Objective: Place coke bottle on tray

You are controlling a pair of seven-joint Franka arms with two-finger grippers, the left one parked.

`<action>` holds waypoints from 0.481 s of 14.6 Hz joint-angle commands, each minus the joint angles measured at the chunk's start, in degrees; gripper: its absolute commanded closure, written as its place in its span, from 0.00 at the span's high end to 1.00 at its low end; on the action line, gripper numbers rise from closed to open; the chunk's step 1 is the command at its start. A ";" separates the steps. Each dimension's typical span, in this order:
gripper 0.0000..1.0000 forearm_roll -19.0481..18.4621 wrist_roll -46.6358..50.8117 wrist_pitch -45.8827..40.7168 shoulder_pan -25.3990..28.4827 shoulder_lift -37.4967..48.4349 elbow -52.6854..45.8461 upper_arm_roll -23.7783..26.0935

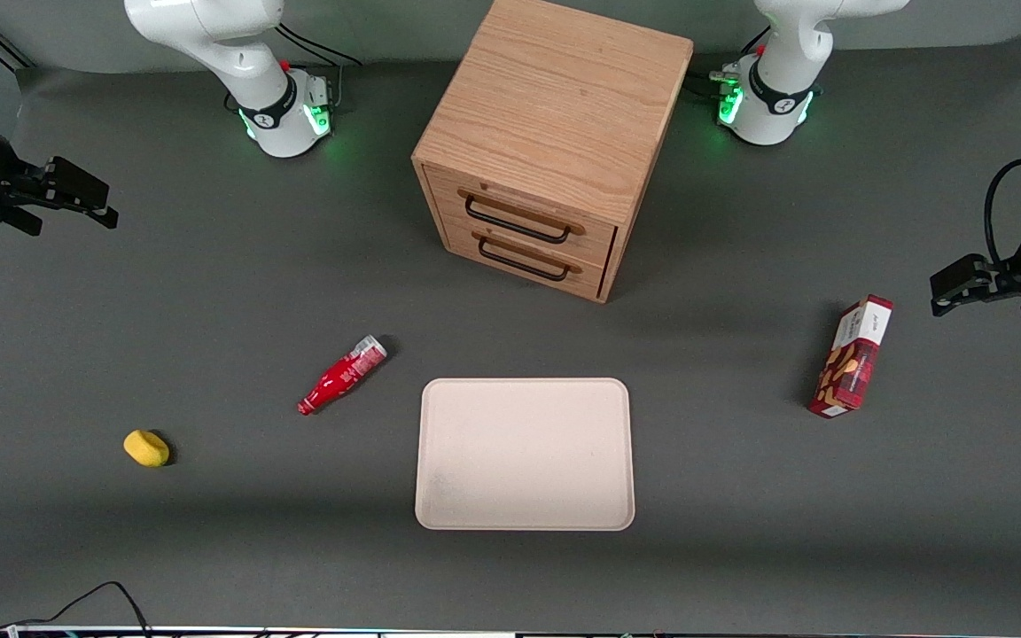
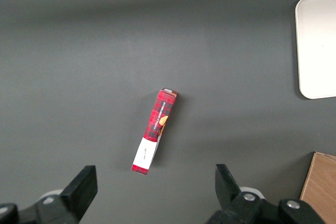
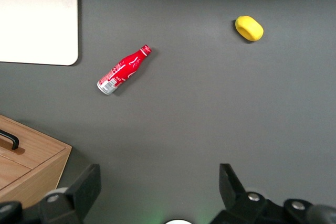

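The small slim red contoured coke bottle with white script [image 1: 342, 375] lies on its side on the dark grey counter [image 1: 209, 292], its silvery base end pointing toward the wooden cabinet and its red cap toward the front camera, slanted rather than square to anything. It rests near the large flat pale beige rectangular tray with rounded corners [image 1: 525, 454] but apart from it, off the tray's edge on the working arm's side; the tray is bare. A small rounded yellow object [image 1: 146, 447] sits farther toward the working arm's end, and a red rectangular snack box [image 1: 852, 357] stands toward the parked arm's end. The light oak two-drawer cabinet with dark handles [image 1: 555, 142] stands farther from the front camera than the tray. The step in hand looks like the reach, since nothing is held yet. To do it well, the wrist should probably turn so the fingers close across the bottle's slanted body at the wider middle, not along its length, as a round bottle may roll if nudged. The right arm's gripper [image 1: 76, 197] hangs high near the counter's edge, well apart from the bottle, with its black fingers [image 3: 229, 182] spread wide and empty.
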State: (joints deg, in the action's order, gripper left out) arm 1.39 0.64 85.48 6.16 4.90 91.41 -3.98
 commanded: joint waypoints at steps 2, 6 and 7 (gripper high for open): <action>1.00 0.72 2.17 -0.14 0.43 -1.12 -1.68 -0.15; 1.00 0.99 10.76 1.43 0.52 -4.28 -2.82 2.47; 1.00 0.81 15.31 2.93 0.52 -5.59 -2.65 4.31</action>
State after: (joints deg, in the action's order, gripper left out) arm 1.44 8.87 86.87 6.23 2.85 90.87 -1.98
